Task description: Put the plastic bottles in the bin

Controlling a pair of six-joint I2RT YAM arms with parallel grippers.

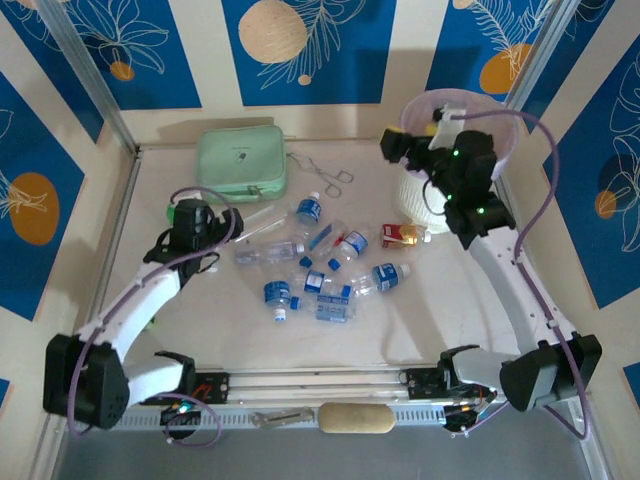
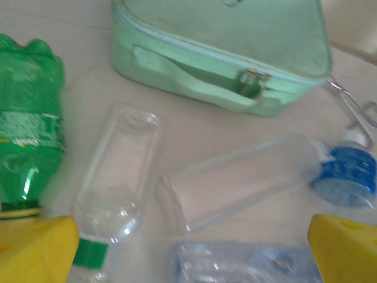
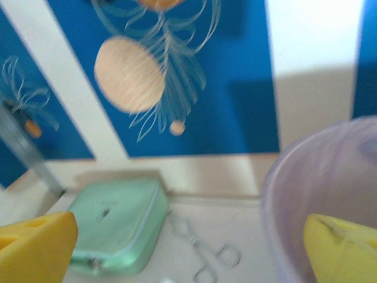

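You are holding the right gripper (image 1: 398,146) over the rim of the tall white slatted bin with a pale lilac liner (image 1: 507,140). Its jaws are standing wide and grasping nothing, a stance suited to dropping into the liner.

The left gripper (image 2: 191,253) is moving well above the bottles, fully released, probably to line up a pick. A green plastic bottle (image 2: 29,124) is lying below, toward its left finger.

The clear blue-labelled plastic bottles (image 1: 320,268) are lying scattered mid-table, well apart from the bin.

Label print is reading too blurred to make out.
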